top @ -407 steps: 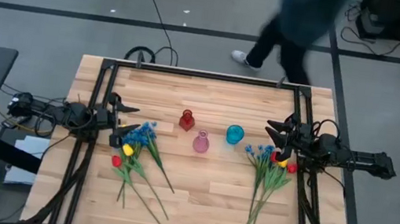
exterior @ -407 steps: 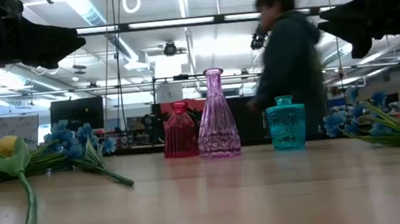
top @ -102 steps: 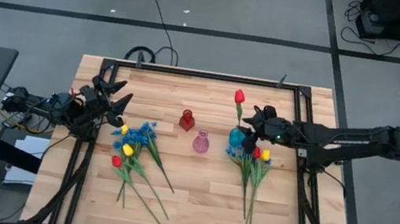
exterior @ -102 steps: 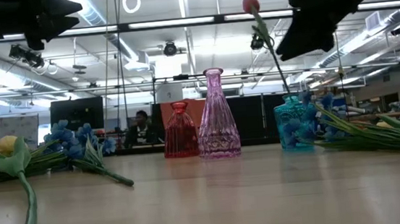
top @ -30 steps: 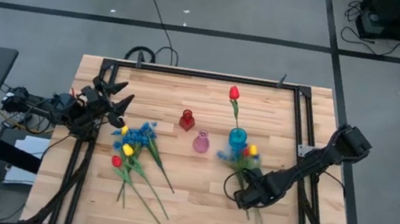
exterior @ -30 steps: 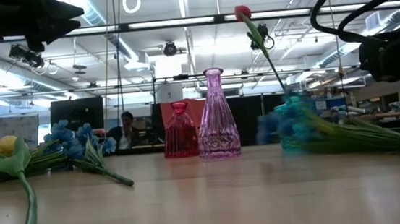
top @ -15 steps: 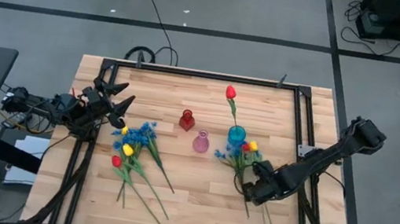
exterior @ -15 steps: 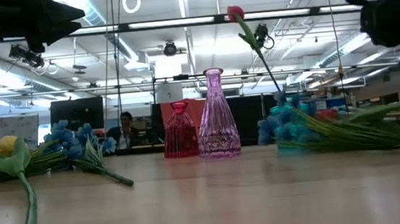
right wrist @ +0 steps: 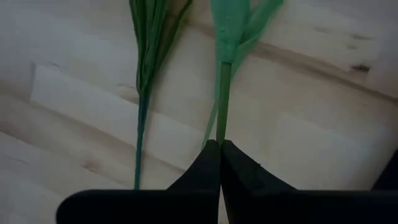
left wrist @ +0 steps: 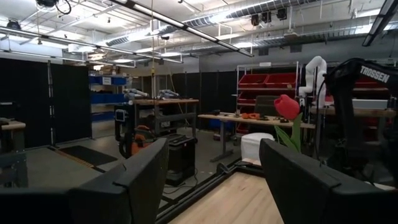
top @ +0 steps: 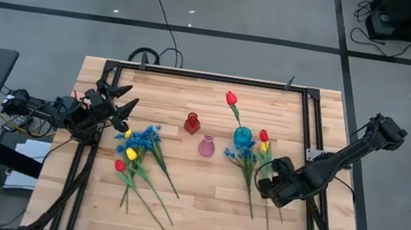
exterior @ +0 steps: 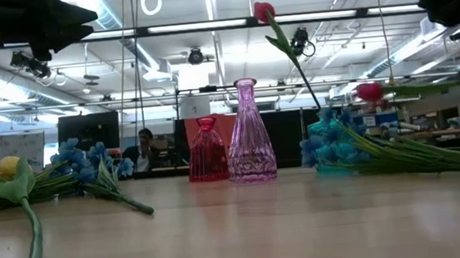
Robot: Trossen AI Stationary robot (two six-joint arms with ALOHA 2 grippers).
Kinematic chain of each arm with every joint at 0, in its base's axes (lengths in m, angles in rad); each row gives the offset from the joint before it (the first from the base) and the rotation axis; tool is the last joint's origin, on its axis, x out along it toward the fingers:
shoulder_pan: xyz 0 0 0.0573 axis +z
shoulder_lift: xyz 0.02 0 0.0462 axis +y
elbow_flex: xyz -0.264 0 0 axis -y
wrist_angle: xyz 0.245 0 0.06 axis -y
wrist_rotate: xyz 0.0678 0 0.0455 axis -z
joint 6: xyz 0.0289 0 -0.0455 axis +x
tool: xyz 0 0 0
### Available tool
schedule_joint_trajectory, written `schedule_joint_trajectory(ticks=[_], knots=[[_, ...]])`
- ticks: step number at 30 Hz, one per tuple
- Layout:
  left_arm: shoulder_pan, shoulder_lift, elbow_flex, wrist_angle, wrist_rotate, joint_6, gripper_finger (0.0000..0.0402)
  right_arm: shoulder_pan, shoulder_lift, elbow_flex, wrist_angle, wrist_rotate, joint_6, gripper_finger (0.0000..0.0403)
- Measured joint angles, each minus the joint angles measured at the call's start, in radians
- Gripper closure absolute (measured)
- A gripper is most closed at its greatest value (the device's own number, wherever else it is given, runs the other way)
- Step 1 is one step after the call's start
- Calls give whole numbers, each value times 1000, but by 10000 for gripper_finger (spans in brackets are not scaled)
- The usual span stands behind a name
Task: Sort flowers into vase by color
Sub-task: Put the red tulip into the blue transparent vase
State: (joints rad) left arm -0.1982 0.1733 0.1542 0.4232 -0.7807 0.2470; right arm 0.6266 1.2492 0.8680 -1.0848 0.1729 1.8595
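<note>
A red tulip (top: 231, 98) stands leaning in the blue vase (top: 242, 137). The red vase (top: 192, 123) and the pink vase (top: 207, 145) are empty. My right gripper (top: 267, 186) is shut on the stem of another red tulip (top: 263, 136), right of a bunch of blue blossoms (top: 245, 158) lying on the table. In the low view this tulip's head (exterior: 369, 92) hangs above the table. A yellow tulip (top: 265, 148) is beside it. My left gripper (top: 121, 106) is open and empty above the left bunch (top: 138, 154). My right gripper pinches the red tulip's green stem (right wrist: 221, 127) between its two shut fingers, on the bare part below the leaves. The fingers point down and close across the stem. The tulip is lifted, about level, with its head toward the far edge.
The left bunch of blue blossoms, yellow tulips and a red tulip (top: 119, 166) lies on the table, stems toward the near edge. A loose stem (right wrist: 142, 106) lies on the wood by my right gripper. Black frame rails (top: 309, 188) run along the table's sides.
My right gripper has gone up and a little toward the table's far right, shut on the stem. The red tulip has come up off the table out of the right bunch, which has shifted. The tulip in the blue vase has leaned further left.
</note>
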Motion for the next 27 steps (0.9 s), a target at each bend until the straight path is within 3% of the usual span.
schedule_joint_trajectory(ticks=[10, 13, 27], knots=[[0, 0, 0, 0, 0, 0, 143, 0, -115, 0, -16, 114, -35, 390], [0, 0, 0, 0, 0, 0, 143, 4, -143, 0, -7, 199, -73, 390], [0, 0, 0, -33, 0, -76, 143, 12, -170, 1, 18, 1008, -342, 386]])
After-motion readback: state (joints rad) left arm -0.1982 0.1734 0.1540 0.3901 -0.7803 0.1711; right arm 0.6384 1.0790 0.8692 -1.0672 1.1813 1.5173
